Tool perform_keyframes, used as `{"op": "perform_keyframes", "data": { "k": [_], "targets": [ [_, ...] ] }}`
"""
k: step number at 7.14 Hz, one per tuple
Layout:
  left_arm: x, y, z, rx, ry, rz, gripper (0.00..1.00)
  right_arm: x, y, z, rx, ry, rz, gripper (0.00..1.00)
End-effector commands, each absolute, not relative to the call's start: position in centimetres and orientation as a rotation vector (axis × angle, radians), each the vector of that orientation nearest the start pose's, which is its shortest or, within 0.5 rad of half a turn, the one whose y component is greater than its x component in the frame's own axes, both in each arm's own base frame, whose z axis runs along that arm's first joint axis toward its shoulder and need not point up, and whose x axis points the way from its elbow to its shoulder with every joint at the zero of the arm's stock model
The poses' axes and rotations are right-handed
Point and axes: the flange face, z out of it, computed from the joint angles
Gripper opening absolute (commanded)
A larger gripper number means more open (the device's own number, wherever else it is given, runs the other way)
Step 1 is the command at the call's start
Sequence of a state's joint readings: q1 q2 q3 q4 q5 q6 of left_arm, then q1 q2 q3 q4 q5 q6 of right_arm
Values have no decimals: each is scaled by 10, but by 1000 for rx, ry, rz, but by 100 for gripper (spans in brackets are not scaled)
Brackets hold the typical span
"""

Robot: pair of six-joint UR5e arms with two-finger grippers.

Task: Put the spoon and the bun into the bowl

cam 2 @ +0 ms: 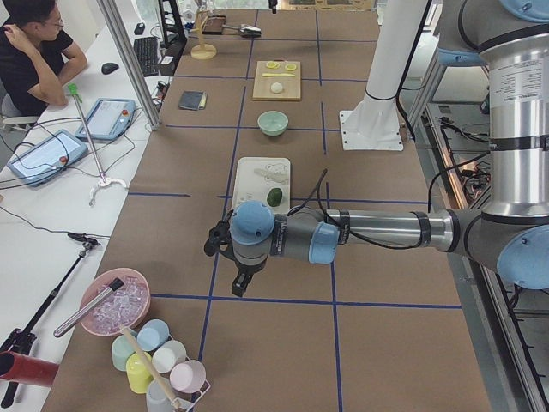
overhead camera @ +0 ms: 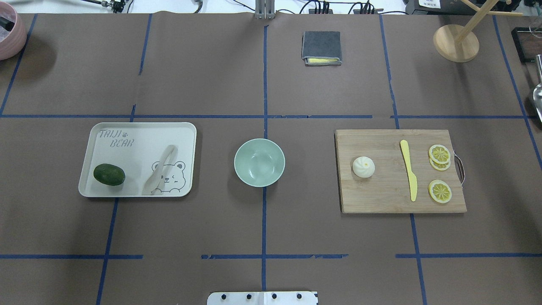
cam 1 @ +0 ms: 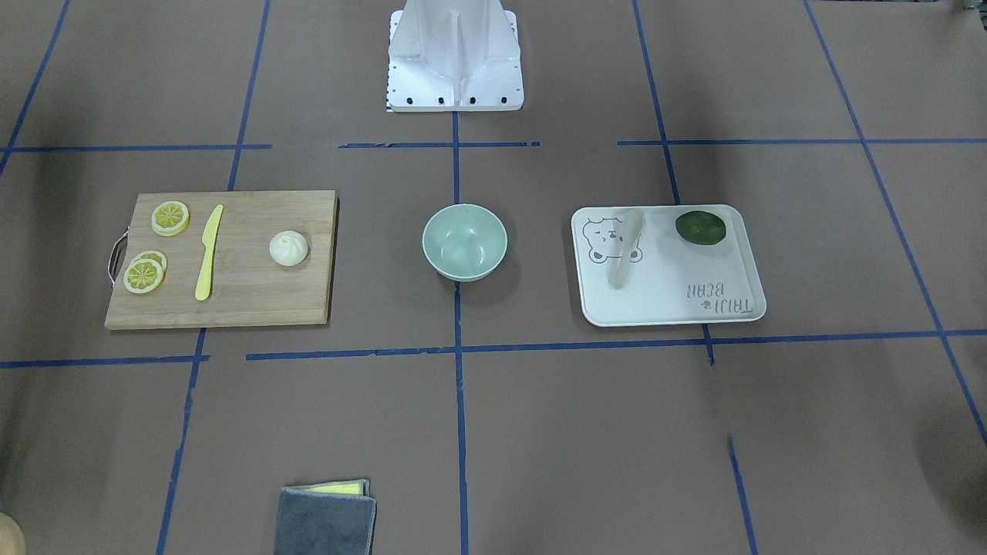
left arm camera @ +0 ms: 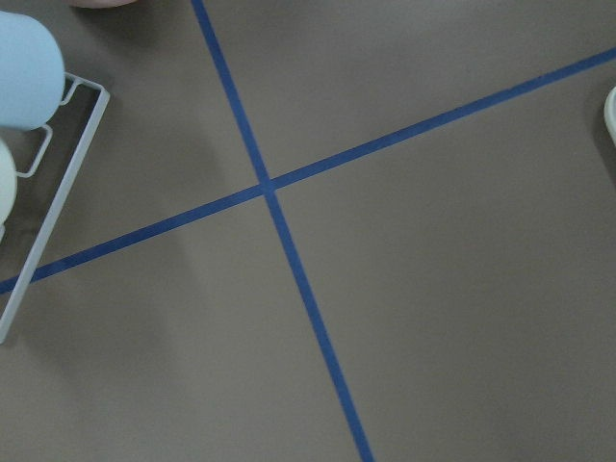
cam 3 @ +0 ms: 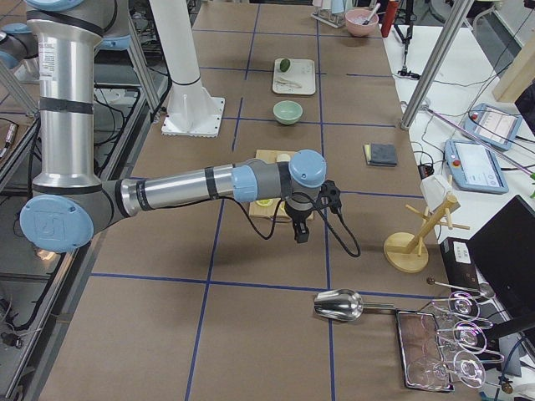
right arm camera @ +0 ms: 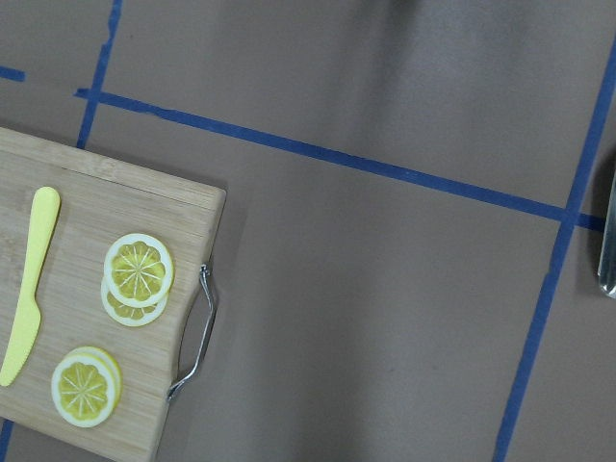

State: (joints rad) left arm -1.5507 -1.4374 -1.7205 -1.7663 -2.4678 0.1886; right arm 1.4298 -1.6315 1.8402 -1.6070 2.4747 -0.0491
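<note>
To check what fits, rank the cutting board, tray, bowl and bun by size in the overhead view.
1. cutting board
2. tray, only slightly smaller
3. bowl
4. bun

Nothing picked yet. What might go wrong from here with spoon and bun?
1. The spoon lies flat on the tray; a low grasp may scrape or shift the tray.
2. The bun is round and loose on the cutting board; a pinch may roll or squash it.
3. The bowl stands free; a bump could slide it.
</note>
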Motion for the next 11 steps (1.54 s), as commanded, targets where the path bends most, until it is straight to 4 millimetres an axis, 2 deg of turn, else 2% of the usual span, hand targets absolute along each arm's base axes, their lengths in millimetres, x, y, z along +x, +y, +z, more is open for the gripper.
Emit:
{"op": "perform_keyframes", "data": {
  "k": [1,2,3,4,5,6,7,8,9,11],
  "targets": [
    [47,-458,577,320,953,325,100,-32,-471,540,114,-931,-263,100],
    [90,-453,555,360,1011,339,100,-45,-474,534,119,-939,-254,100],
    [155,-457,512,353,1096,326,100,-63,-475,525,121,-952,-234,100],
    [210,-463,475,298,1134,256,100,-74,-475,517,131,-968,-205,100],
    [270,-459,441,315,1141,280,100,-80,-474,509,154,-989,-178,100],
    [305,-460,421,381,1110,284,100,-80,-474,502,171,-1005,-159,100],
    [341,-460,400,346,1086,296,100,-80,-474,502,175,-1008,-148,100],
    [369,-468,377,297,1027,284,100,-80,-474,501,175,-1008,-147,100],
    [380,-474,373,302,958,268,97,-82,-474,501,174,-1009,-150,100],
    [424,-449,383,303,914,319,93,-81,-474,503,174,-1004,-149,100]
  ]
}}
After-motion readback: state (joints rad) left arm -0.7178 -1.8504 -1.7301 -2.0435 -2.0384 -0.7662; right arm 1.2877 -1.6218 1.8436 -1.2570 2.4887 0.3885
